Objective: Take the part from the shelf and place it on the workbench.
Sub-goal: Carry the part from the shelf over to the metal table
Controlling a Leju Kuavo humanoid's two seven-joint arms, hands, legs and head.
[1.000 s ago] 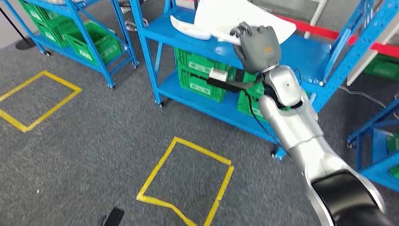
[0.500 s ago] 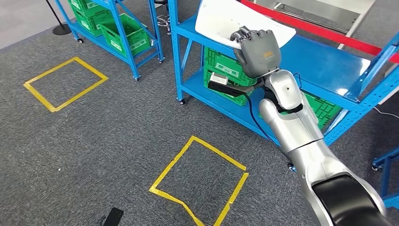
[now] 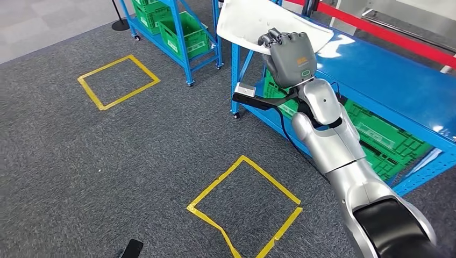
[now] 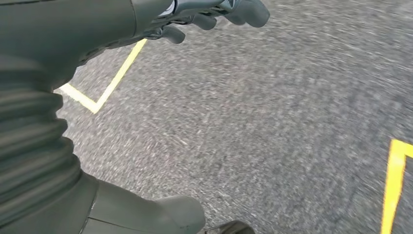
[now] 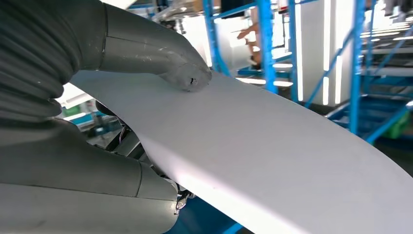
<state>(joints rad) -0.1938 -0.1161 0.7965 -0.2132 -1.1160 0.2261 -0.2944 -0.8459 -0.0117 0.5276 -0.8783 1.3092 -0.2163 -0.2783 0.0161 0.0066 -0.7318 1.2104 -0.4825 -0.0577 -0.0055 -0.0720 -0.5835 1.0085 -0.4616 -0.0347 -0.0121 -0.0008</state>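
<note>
While the white part (image 3: 269, 24) is gripped by the right hand (image 3: 289, 56), the step in hand is judged to be the carrying one: the part is already off the blue shelf (image 3: 376, 70) and is held above its near corner, but it is not yet placed on a workbench. In the head view the right arm is raised forward and up, with the back of the hand turned toward the camera and the fingers curled over the near edge of the part. In the right wrist view the grey thumb (image 5: 187, 73) is pressed on the upper face of the white panel, and the other fingers are hidden under it, so a pinch across the edge is understood. The left hand (image 4: 214, 14) is seen hanging over the grey carpet (image 4: 272, 122), its dark fingers bent inward with nothing between them. For the next move, a turn away from the shelf toward the workbench is probably needed, and the wide, thin part should be kept level, because it is held at one edge only and could swing or slip.
</note>
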